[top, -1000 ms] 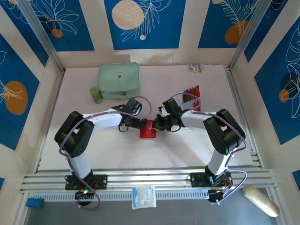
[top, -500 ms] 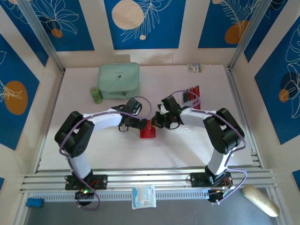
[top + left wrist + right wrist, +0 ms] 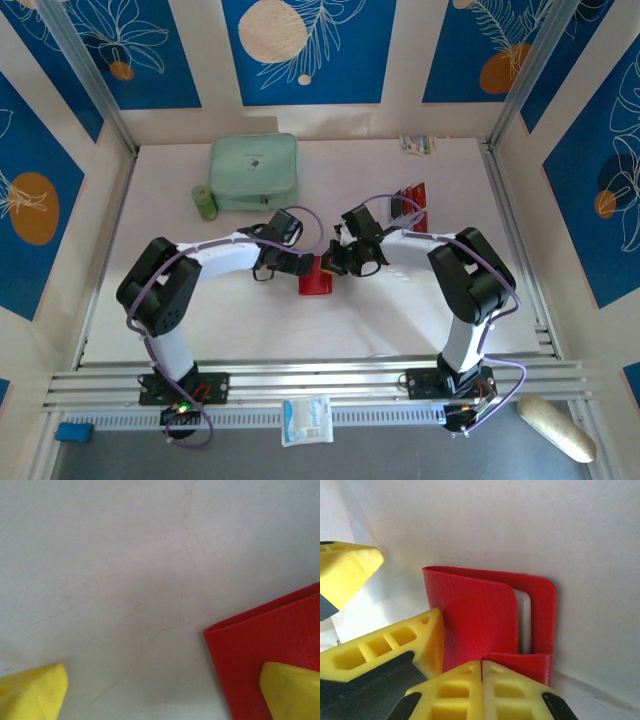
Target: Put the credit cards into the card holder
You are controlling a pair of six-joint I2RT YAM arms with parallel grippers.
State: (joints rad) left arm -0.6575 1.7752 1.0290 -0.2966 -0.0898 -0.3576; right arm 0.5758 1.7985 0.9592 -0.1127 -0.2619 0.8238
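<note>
- Left gripper (image 3: 160, 695): jaws spread wide, one fingertip (image 3: 292, 690) over the red card holder (image 3: 480, 615).
- Right gripper (image 3: 481, 672): clenched tight, tips at the card holder's edge.

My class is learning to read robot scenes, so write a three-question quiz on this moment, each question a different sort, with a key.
1. True or false: the left gripper is shut.
2. Which thing does the shut right gripper touch? A the card holder; B the mint-green case; C the green cylinder.
3. Fill in: in the top view, the credit cards stand on the ____ arm's side.
Key: 1 false; 2 A; 3 right.
</note>
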